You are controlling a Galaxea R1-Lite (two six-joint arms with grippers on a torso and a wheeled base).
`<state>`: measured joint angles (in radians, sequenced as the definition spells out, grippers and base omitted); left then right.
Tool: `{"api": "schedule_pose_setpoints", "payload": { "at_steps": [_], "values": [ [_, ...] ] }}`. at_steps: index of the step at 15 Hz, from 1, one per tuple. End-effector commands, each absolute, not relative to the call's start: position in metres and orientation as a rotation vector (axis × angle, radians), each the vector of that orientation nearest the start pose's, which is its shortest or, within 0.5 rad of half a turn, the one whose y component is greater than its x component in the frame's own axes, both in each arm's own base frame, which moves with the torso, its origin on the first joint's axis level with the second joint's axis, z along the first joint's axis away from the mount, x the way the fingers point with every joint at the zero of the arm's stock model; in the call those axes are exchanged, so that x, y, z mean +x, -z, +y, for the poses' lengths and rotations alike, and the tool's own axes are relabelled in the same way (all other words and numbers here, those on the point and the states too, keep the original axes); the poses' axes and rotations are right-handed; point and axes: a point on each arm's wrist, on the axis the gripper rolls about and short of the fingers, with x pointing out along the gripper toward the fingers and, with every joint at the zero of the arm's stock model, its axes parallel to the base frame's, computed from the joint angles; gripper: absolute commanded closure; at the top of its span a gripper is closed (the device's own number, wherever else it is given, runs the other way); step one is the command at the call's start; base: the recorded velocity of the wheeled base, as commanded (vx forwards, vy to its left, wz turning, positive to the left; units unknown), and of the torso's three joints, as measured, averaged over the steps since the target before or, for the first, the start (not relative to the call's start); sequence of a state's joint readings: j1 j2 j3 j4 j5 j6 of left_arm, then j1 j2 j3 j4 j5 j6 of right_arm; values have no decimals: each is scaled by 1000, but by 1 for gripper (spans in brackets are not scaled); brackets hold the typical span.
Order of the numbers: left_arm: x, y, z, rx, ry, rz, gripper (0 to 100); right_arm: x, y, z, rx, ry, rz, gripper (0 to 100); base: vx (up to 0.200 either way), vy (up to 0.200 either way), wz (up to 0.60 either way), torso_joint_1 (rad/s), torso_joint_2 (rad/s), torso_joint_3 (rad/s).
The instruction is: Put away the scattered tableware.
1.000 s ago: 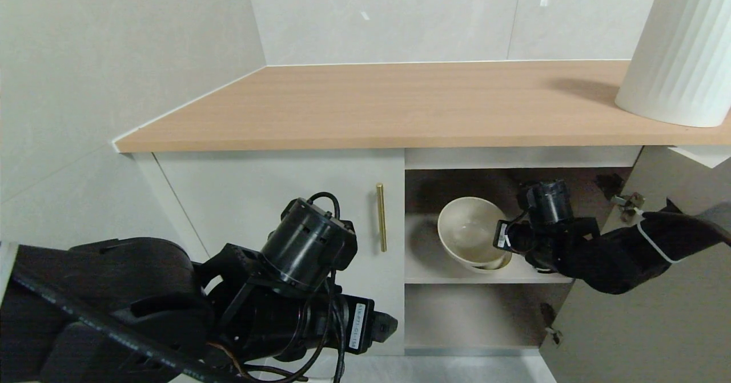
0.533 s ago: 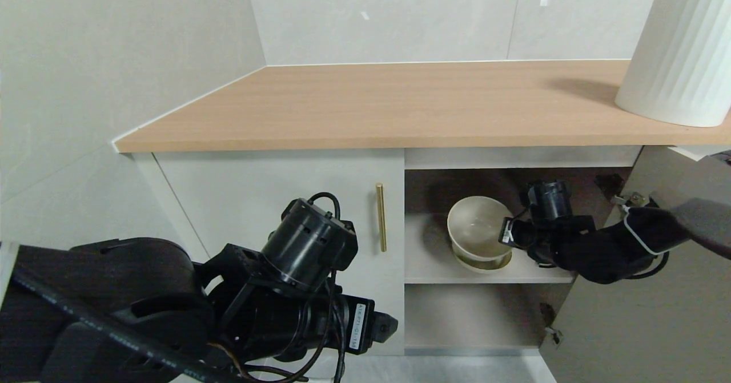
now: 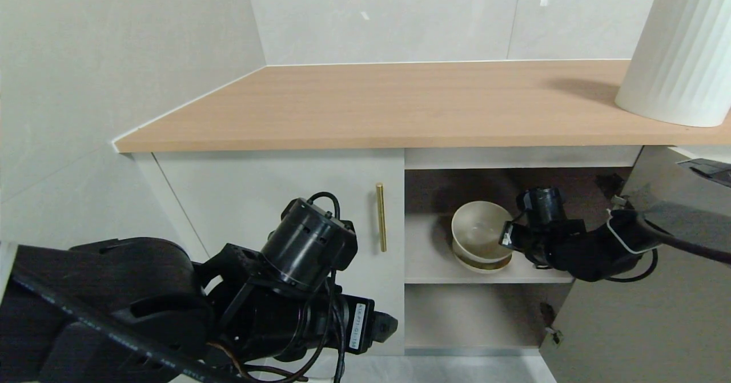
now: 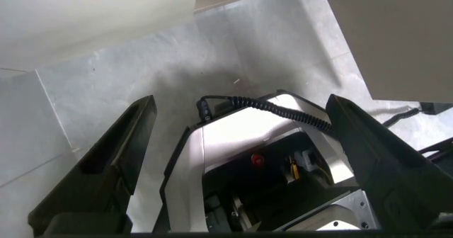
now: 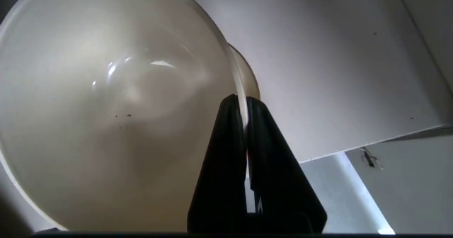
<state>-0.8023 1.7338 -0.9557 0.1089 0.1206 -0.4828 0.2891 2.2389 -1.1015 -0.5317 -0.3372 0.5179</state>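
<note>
The bowl is directly over a second dish on the cabinet shelf, with its rim pinched by the right gripper at the shelf's right side. The left gripper hangs lower, left of the shelf, with its fingers spread wide.

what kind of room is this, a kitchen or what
Probably a kitchen, or a mock-up of one: a wooden countertop runs along tiled walls, white cabinets with a brass handle sit beneath it, and the right gripper holds a cream bowl over a shelf inside the open cabinet.
</note>
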Motion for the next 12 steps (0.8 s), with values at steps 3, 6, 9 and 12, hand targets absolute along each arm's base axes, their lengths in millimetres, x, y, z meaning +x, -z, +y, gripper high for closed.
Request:
{"api": "schedule_pose_setpoints", "payload": {
  "at_steps": [3, 6, 9, 12],
  "values": [
    [204, -148, -207, -38, 420, 930, 0, 399, -42, 111, 313, 197, 561, 100, 0, 0, 0, 0, 0, 0],
    [204, -148, -207, -38, 420, 930, 0, 399, -40, 111, 310, 199, 566, 100, 0, 0, 0, 0, 0, 0],
    [204, -148, -207, -38, 420, 930, 0, 400, -39, 111, 309, 200, 569, 0, 0, 0, 0, 0, 0, 0],
    [204, -148, -207, -38, 420, 930, 0, 399, -40, 111, 309, 200, 568, 0, 0, 0, 0, 0, 0, 0]
  ]
}}
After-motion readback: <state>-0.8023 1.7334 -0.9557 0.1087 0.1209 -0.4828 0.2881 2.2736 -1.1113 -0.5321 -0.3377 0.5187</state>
